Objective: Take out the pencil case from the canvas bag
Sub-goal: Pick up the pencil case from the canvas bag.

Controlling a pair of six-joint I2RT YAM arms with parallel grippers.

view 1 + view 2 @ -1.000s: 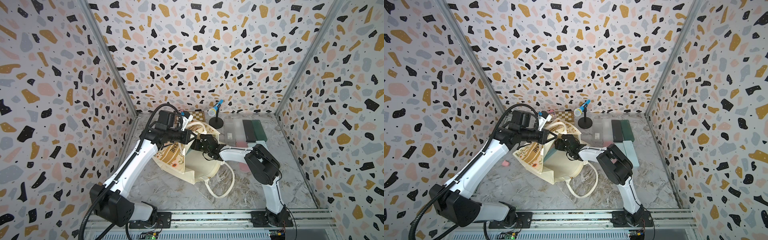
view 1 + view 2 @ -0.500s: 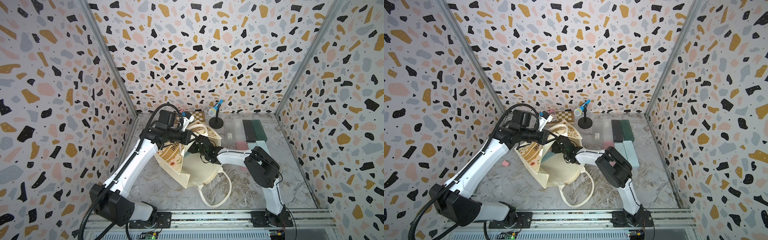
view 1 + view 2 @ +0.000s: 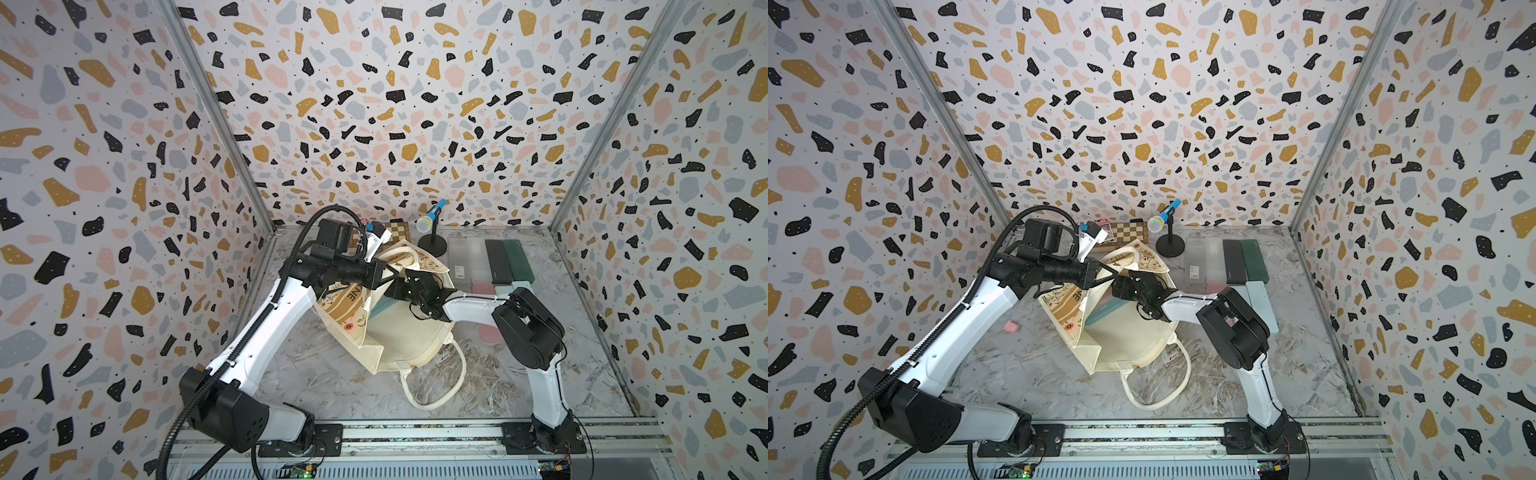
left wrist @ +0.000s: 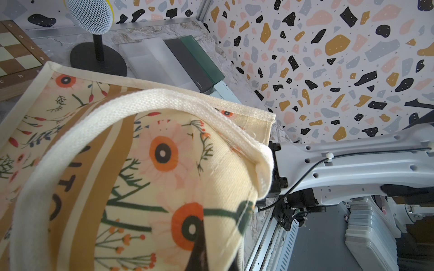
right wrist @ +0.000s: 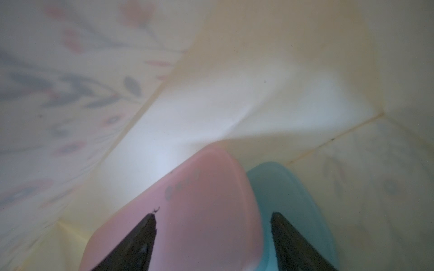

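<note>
The cream canvas bag (image 3: 409, 336) lies on the table with its mouth facing right and its floral face (image 3: 1065, 305) lifted. My left gripper (image 3: 388, 272) is shut on the bag's upper rim, and one dark finger (image 4: 199, 253) shows under the flowered cloth. My right gripper (image 5: 214, 215) is inside the bag and open. Its fingers stand either side of a pink pencil case (image 5: 199, 211), with a teal case (image 5: 288, 199) lying alongside. In both top views only its black body (image 3: 411, 286) shows at the mouth, next to a strip of the teal case (image 3: 1108, 309).
A microphone on a stand (image 3: 432, 218) and a chessboard (image 3: 397, 230) stand at the back. Frosted, black and green cases (image 3: 498, 262) lie in a row at back right, with a pink one (image 3: 486, 334) under the right arm. The bag's rope handle (image 3: 436, 386) loops toward the front.
My right gripper has stayed at about the same place at the bag's mouth. The bag has sagged flatter and stretched toward the front. The left gripper has kept hold of the rim.
</note>
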